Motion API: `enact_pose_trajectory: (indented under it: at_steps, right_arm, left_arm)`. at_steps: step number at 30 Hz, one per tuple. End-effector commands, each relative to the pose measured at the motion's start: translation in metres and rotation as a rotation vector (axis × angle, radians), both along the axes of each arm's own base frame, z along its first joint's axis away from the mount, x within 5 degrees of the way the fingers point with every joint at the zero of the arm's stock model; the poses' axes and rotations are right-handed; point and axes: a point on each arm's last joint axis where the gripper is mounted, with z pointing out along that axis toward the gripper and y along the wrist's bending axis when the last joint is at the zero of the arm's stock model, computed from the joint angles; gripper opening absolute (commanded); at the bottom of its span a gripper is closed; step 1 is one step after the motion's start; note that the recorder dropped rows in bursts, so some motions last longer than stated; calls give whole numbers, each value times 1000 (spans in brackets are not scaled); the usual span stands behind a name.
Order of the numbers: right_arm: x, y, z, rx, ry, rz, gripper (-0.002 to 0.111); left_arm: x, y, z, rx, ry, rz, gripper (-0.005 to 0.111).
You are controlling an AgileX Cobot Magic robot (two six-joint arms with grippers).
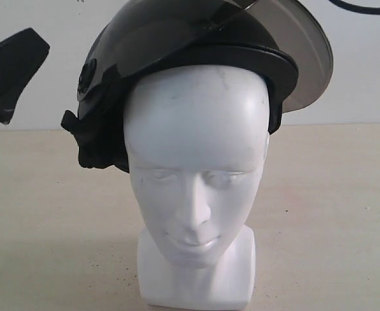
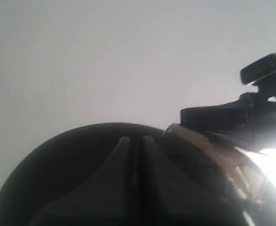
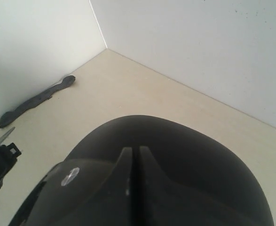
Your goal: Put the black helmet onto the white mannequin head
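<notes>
The black helmet [image 1: 196,45] sits on top of the white mannequin head [image 1: 196,155], which stands upright on its neck base and faces the exterior camera. The smoky visor [image 1: 306,58] is flipped up. My left gripper [image 1: 37,45] hangs to the left of the helmet, apart from it, its tips pointing toward the shell. In the left wrist view its fingers [image 2: 123,155] are pressed together with the helmet dome [image 2: 72,160] beyond them. My right gripper [image 3: 133,153] is shut just over the helmet's shell [image 3: 199,169]; whether it touches, I cannot tell. It is outside the exterior view.
The pale table [image 1: 332,207] runs back to a white wall [image 1: 364,78]. A thin dark strip [image 3: 39,99] lies on the table near the wall's foot. The right arm's camera housing [image 2: 264,70] shows above the visor in the left wrist view. A black cable [image 1: 364,6] hangs top right.
</notes>
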Motion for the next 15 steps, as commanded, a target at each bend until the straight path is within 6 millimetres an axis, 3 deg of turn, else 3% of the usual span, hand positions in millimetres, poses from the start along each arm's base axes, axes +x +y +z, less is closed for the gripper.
enact_pose_trajectory:
  at_steps: [1, 4, 11, 15]
  right_arm:
    - [-3, 2, -20, -115, 95, 64, 0]
    - [-3, 2, -20, -126, 99, 63, 0]
    - [-3, 1, -21, -132, 103, 55, 0]
    - [-3, 1, -21, -134, 104, 53, 0]
  left_arm:
    - [-3, 9, 0, 202, 165, 74, 4]
    - [-8, 17, 18, 360, 291, 125, 12]
    - [-30, 42, 75, 603, 464, 262, 52]
    - [-41, 51, 86, 669, 645, 283, 53]
